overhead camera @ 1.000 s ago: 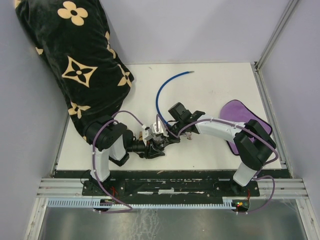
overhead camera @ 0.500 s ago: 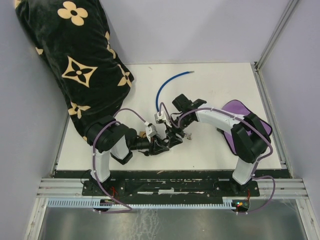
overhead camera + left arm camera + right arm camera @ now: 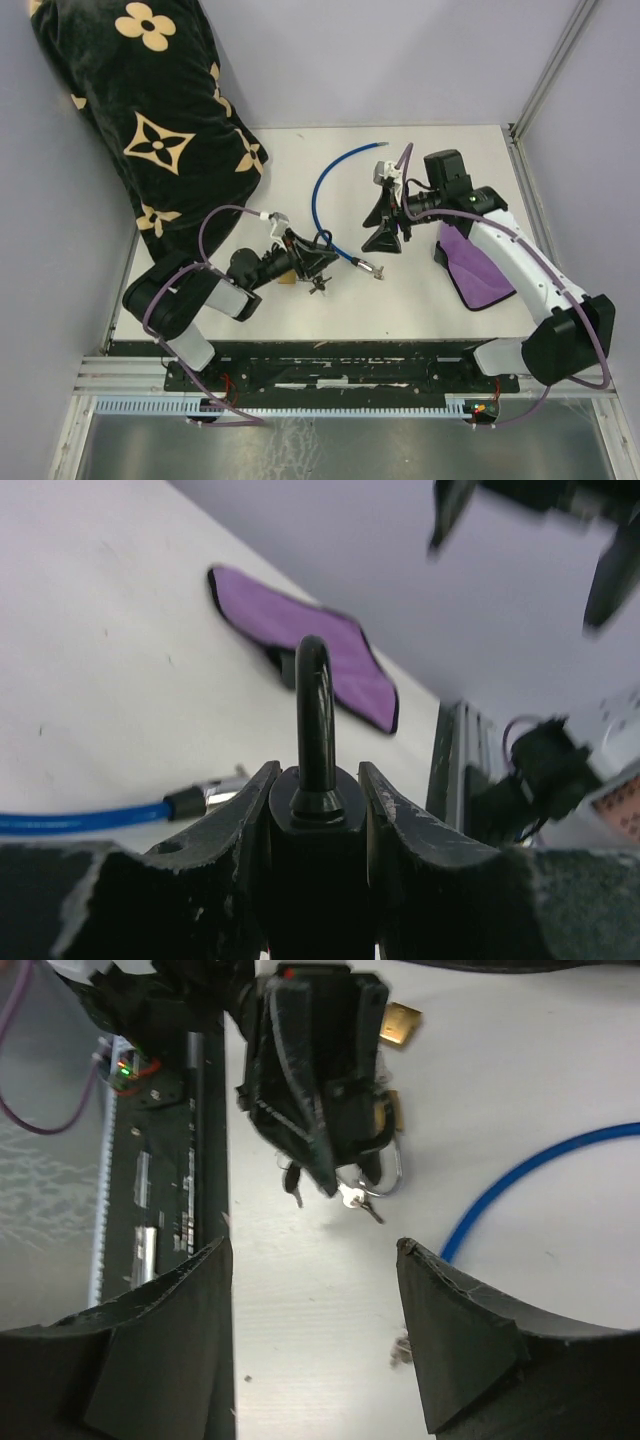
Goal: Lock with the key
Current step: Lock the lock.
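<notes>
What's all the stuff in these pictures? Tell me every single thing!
blanket: one, black with cream flowers, far left corner
cable: one, blue, curved across the middle of the table
cloth: one, purple, right side, partly under the right arm
padlock: one, black, clamped in the left gripper
keys: a few, silvery, on a ring beside the padlock
brass piece: one, gold, on the table by the left gripper; too small to identify
table: one, white
left gripper: one, black, shut on the padlock
right gripper: one, black, open and empty, near the cable
</notes>
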